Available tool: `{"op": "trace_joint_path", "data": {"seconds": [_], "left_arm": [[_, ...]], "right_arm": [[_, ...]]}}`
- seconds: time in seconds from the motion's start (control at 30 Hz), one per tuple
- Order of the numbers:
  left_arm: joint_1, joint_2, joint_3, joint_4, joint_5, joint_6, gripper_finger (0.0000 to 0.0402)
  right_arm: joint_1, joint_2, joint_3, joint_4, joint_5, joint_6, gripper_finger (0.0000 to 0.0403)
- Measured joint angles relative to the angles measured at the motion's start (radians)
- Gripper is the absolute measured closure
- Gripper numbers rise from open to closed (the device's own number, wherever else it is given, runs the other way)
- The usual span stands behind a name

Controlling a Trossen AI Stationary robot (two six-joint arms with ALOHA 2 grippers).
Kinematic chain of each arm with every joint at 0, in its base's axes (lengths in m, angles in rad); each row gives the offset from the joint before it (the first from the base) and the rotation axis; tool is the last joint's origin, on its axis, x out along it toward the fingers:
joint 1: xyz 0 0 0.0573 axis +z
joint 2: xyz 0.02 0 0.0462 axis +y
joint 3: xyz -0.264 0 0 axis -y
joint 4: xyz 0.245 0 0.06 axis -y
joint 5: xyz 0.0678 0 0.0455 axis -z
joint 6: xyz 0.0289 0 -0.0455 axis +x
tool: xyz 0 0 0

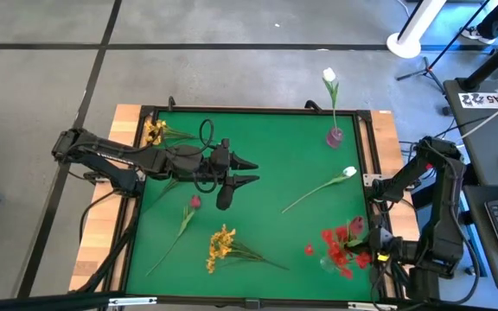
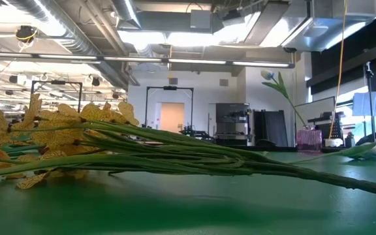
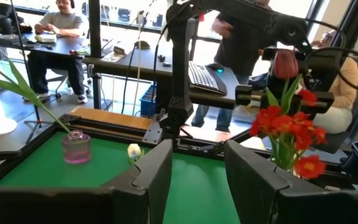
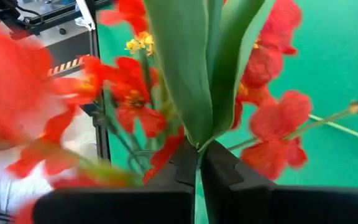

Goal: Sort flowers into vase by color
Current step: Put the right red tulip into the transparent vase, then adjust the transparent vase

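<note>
A red cluster point(image 1: 342, 244) stands in a clear vase point(image 1: 328, 263) at the near right. My right gripper point(image 4: 199, 163) is right above it, shut on a green-leaved flower with a dark pink bud point(image 3: 284, 62). My left gripper point(image 1: 251, 171) hovers open over the mat's middle, with nothing between its fingers. One white tulip point(image 1: 328, 76) stands in a pink vase point(image 1: 334, 136) at the far right. Another white tulip point(image 1: 349, 172) lies flat on the mat. A yellow spray point(image 1: 221, 246) and a dark pink bud point(image 1: 194, 202) also lie there. My right gripper pinches the flower's green stem point(image 4: 197, 146) between its two fingers, just below where the long leaves fan out. The fingers come slanting down from the table's right side. The flower stands upright, its bud above the red cluster. Red blooms hide its lower end.
A second yellow spray point(image 1: 154, 130) lies at the mat's far left corner. A raised black frame point(image 1: 368, 155) borders the green mat. People sit and stand at desks beyond the table's right side point(image 3: 61, 25).
</note>
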State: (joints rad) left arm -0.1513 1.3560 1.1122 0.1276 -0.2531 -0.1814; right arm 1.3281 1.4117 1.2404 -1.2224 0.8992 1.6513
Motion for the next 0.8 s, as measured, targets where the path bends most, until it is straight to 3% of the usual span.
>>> {"op": "trace_joint_path", "data": {"seconds": [0.23,0.57,0.8], "left_arm": [[0.0,0.0,0.0,0.0,-0.018,0.0,0.026],[0.0,0.0,0.0,-0.001,-0.019,0.0,0.026],[0.0,0.0,0.0,-0.015,-0.019,0.0,0.026]], "right_arm": [[0.0,-0.002,0.006,0.016,-0.056,0.002,0.038],[0.0,-0.037,0.099,-0.115,-0.032,-0.032,0.0291],[0.0,-0.037,0.152,-0.132,-0.091,-0.036,0.0227]]}}
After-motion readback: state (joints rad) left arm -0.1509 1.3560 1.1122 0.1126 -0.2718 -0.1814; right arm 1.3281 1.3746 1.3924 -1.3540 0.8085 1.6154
